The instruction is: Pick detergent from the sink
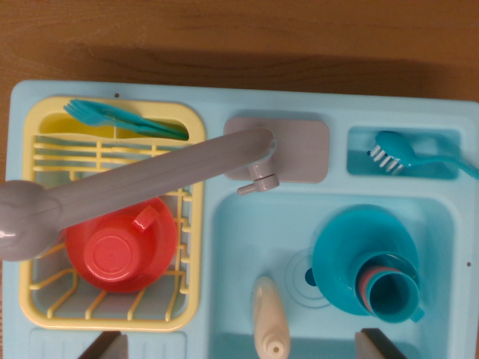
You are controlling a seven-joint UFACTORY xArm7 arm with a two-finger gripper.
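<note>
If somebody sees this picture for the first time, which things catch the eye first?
The long grey faucet crosses the view's left, above a red cup in the yellow rack. In the basin on the right lie stacked teal cups, with the cream detergent bottle at bottom centre.

A cream-coloured plastic detergent bottle [268,323] with a rounded, tapering body is seen standing upright on the floor of a pale blue plastic toy sink basin [247,247]. Its narrow capped nozzle is pointed up toward the wrist camera, just left of the basin's round drain.
</note>
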